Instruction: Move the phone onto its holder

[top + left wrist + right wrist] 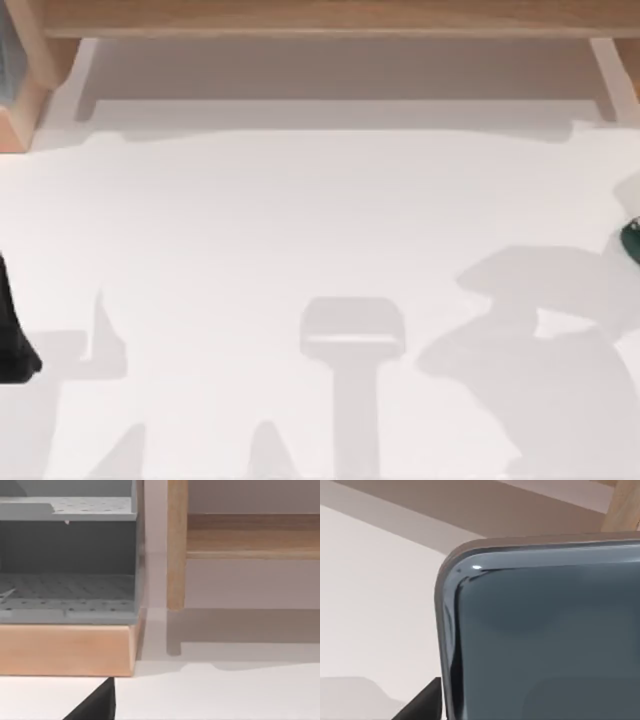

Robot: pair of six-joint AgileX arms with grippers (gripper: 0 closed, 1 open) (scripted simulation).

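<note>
Up close, the phone (545,640) (long axis unclear) hides the right gripper's state.

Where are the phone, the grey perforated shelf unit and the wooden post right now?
phone (545,640): right wrist view, on its glossy dark face.
grey perforated shelf unit (67,592): left wrist view, on the lower perforated shelf.
wooden post (176,545): left wrist view, midway up the upright.
</note>
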